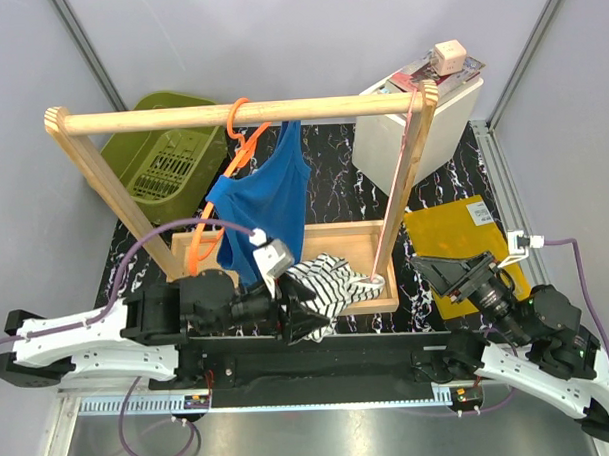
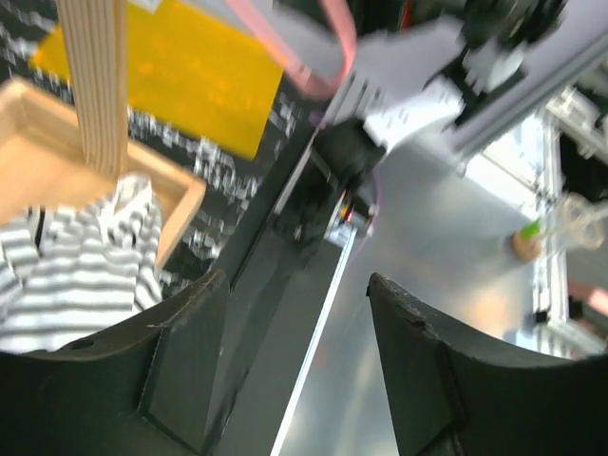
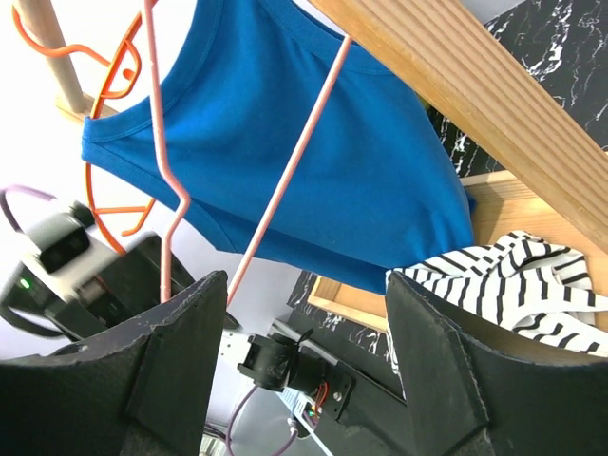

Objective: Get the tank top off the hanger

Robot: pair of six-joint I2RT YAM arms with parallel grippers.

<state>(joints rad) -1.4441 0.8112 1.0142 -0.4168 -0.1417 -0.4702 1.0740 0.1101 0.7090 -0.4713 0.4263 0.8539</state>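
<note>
Tank top [image 1: 268,199] first, Jan: where is it?

It hangs under the rod of the rack [image 1: 161,119], left of the middle, Mira. It is still on the hanger [image 1: 235,118], which hooks over the same rod. The hanger looks tilted, so I cannot tell if both straps sit on it.

And the grippers?

The left gripper [image 2: 299,380] is at the near edge of the rack's base, beside the striped garment [image 1: 331,277]. Its fingers are spread and nothing is between them. The right gripper [image 3: 304,380] is outside the rack's right post, on the near side. Its fingers are spread too, with nothing pinched. The pink hanger [image 3: 291,161] passes in front of it, but I see no contact.

So which step is this?

I think it is the reach, before any grasp. No gripper touches the tank top.

What does the next move need?

In my opinion, one gripper must go up to the cloth under the rod and pinch a strap near the hanger's arm. The hanger can swing on the rod, so the other gripper should steady it. The pull should go along the arm, or the strap may catch.
</note>
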